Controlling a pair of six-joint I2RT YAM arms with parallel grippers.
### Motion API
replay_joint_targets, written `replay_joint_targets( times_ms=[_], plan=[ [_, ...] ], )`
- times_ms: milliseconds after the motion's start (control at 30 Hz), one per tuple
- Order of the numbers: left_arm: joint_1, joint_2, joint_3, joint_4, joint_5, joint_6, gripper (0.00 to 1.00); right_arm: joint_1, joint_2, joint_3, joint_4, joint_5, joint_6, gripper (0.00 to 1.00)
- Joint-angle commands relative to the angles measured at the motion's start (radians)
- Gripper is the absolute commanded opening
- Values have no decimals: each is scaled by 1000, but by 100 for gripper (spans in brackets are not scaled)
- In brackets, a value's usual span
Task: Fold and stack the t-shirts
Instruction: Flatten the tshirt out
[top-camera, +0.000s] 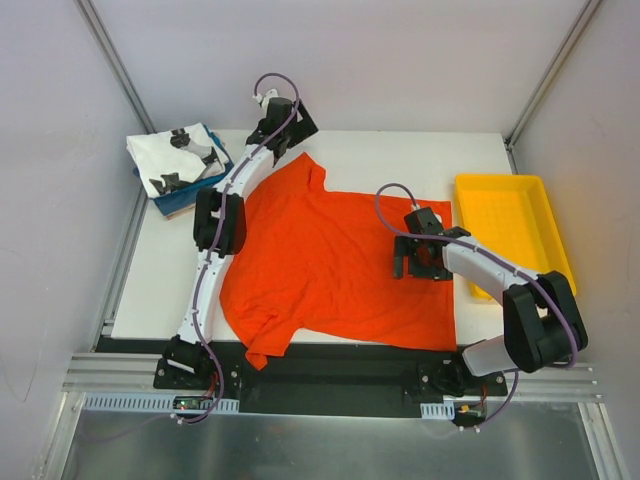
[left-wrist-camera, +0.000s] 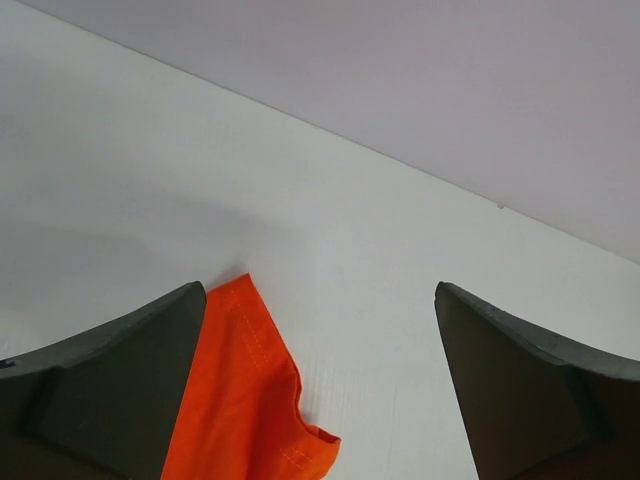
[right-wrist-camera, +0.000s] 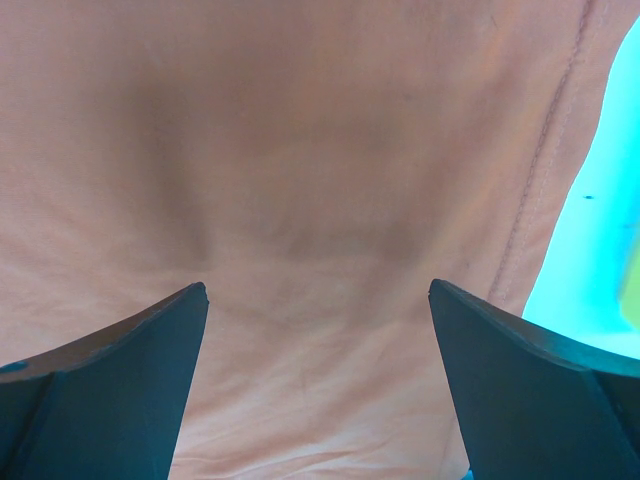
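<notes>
Found right tool (right-wrist-camera: 318, 295) spread wide, gripping nothing, low over orange tee (top-camera: 330, 260). Saw orange tee lying flat on table (top-camera: 400, 155), mid-way across, near sleeve hanging past front edge. Found left tool (left-wrist-camera: 320, 300) spread too, empty, just beside far sleeve tip. Spotted white printed tee (top-camera: 172, 155) folded atop blue tee (top-camera: 180, 207) at far-left corner, yellow tray (top-camera: 510, 225) at right.

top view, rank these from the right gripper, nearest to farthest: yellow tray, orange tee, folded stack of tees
1. orange tee, spread out beneath the right gripper
2. yellow tray, off to its right
3. folded stack, far-left corner, well beyond the others
</notes>
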Motion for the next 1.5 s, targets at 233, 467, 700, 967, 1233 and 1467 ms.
replay_joint_targets(
  times_ms=[233,467,700,967,1233,1467],
  plan=[
    [-15,-516,-495,51,7,191,99,4,-137,29,-34,25,20,97],
    [-15,-803,-953,-6,134,208,99,2,-219,35,-64,60,57,97],
    [-16,-917,-1199,-75,154,170,99,4,-266,-16,-50,27,100,97],
    [-16,-894,-1284,-112,149,153,99,1,-233,-59,-6,17,97,97],
    [-15,-837,-1270,-134,114,147,99,-27,-52,18,8,30,89,97],
    [-10,-778,-1209,-167,73,161,99,-67,135,117,28,-33,74,97]
  ],
)
